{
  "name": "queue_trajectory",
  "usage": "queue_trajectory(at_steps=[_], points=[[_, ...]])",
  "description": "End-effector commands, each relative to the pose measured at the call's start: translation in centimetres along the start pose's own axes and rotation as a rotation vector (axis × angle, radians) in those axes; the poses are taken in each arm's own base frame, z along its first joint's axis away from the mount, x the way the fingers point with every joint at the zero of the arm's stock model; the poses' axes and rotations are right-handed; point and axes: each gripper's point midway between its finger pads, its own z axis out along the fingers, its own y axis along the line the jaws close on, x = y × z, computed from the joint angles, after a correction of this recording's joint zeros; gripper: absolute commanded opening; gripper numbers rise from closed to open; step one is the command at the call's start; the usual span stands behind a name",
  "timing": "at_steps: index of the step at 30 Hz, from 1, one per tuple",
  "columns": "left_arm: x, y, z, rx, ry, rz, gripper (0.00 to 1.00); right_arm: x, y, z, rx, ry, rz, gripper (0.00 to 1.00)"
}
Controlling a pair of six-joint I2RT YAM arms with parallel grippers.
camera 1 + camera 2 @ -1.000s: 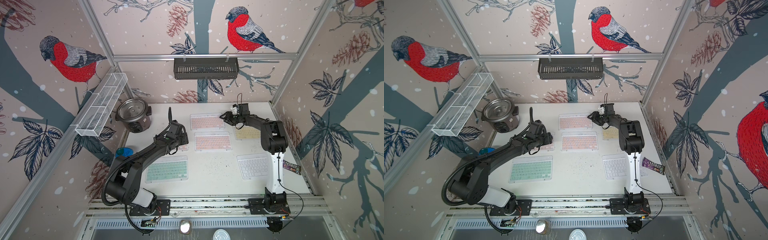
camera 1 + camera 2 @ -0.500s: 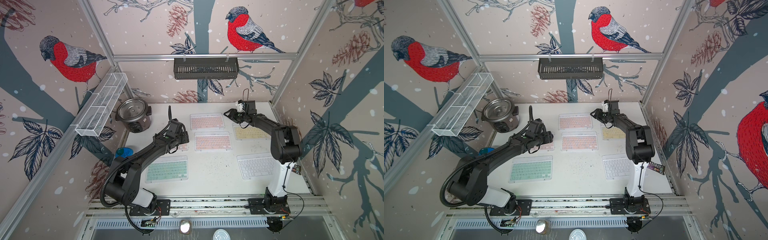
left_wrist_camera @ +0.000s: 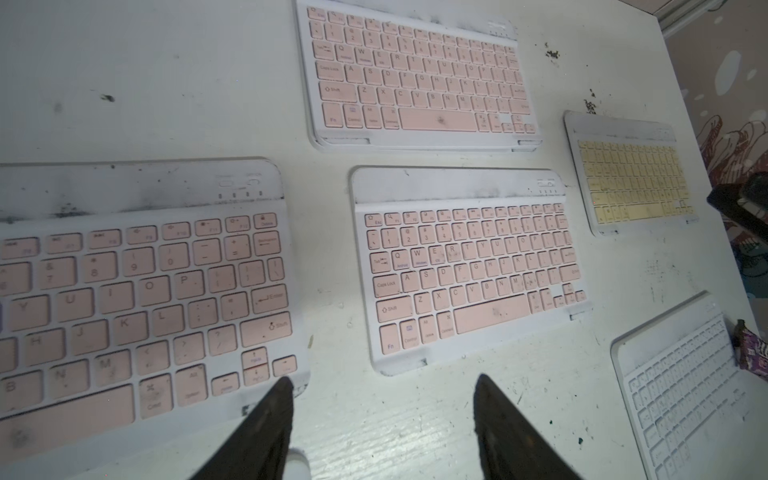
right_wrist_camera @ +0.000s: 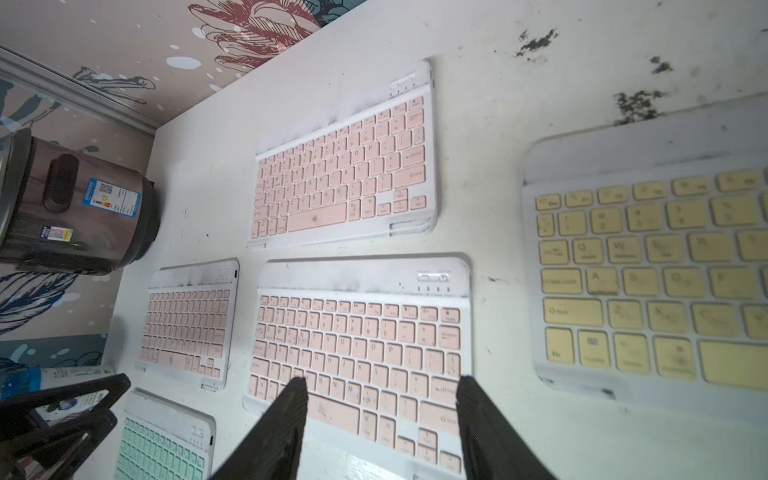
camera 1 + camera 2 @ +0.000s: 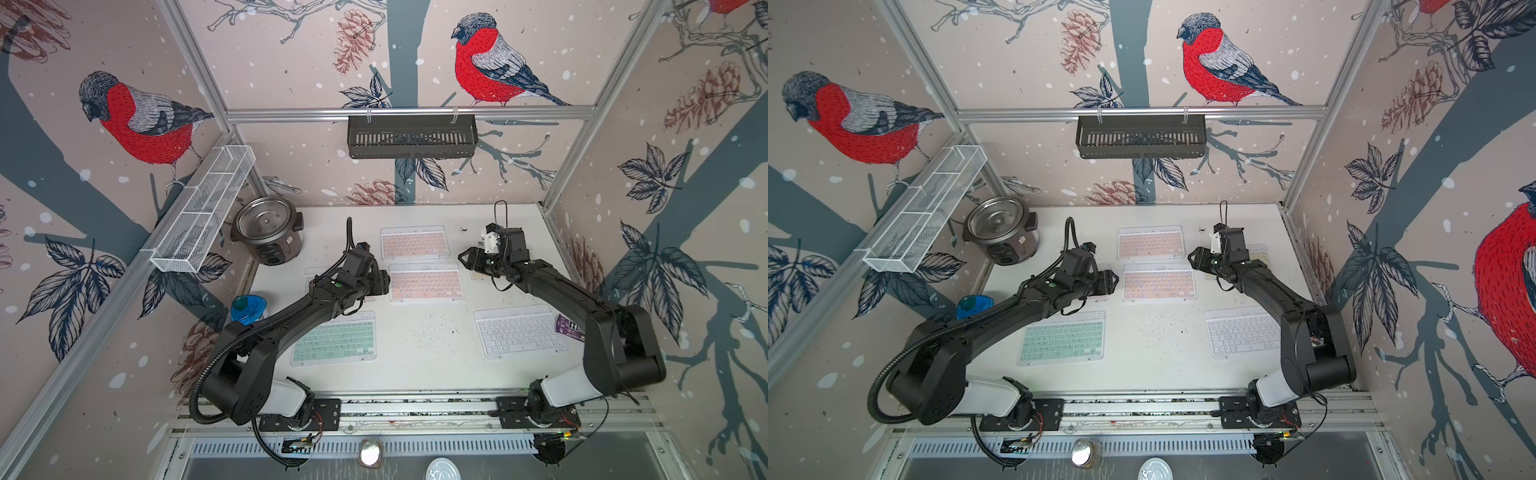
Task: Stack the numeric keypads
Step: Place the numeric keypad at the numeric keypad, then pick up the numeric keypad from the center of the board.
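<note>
Nothing looks stacked yet: the numeric keypads (image 5: 424, 282) lie flat and apart on the bench (image 5: 419, 353), and the left end effector (image 3: 384, 380) and right end effector (image 4: 382, 380) are spread apart, empty.

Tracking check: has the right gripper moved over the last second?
Yes: the right gripper has drifted frontward, from beside the far pink keypad toward the middle pink keypad.
</note>
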Motion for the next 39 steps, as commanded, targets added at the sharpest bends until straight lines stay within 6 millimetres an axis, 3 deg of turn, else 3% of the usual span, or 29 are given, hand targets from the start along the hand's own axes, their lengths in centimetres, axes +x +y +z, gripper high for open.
queue_trajectory(at_steps=[1,5,11,27,39], points=[[-0.5,-0.4,0.4,0.017,-0.029,-0.019,0.68,1.1,-1.1,-1.2,0.062,-0.022,-0.017,0.63],[0.2,-1.0,1.4,0.054,-0.003,-0.023,0.68,2.9,-2.0,-1.9,0.073,-0.019,-0.026,0.69],[0.6,-1.3,2.8,0.068,0.022,-0.023,0.68,5.0,-3.0,-0.7,0.076,0.034,-0.010,0.69],[2.4,-0.4,6.8,0.044,0.096,-0.037,0.67,6.8,-3.6,4.9,0.110,0.131,-0.057,0.70],[3.0,0.2,9.0,0.012,0.130,-0.033,0.67,7.5,-3.5,7.0,0.104,0.161,-0.060,0.70]])
